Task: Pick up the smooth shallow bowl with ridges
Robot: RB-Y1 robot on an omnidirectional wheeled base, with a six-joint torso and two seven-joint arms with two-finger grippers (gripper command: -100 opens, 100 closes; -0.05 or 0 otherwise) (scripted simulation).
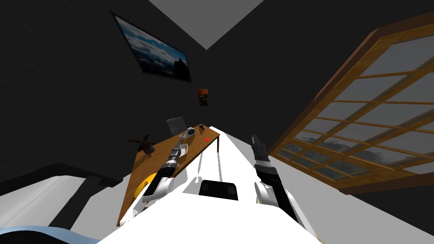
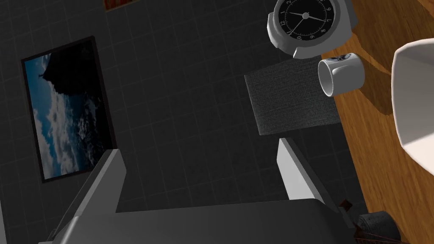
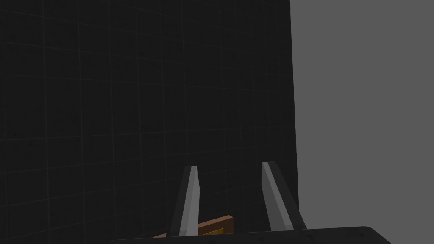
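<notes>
Dark room, wooden worktop (image 2: 368,140). Left hand (image 2: 199,147) apart, empty, beside white bowl (image 2: 415,97) toward far end: stiff, light, slick; I'd pinch rim.

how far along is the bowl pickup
Reach looks done: the left gripper is at the wooden table, beside the white bowl. In hand: nothing, its fingers are open and the bowl lies outside them. Left: line up on the rim, close, lift.

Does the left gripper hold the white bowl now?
No, the left gripper stands open with nothing between its fingers, and the bowl sits beside it on the table, apart from both fingers.
</notes>
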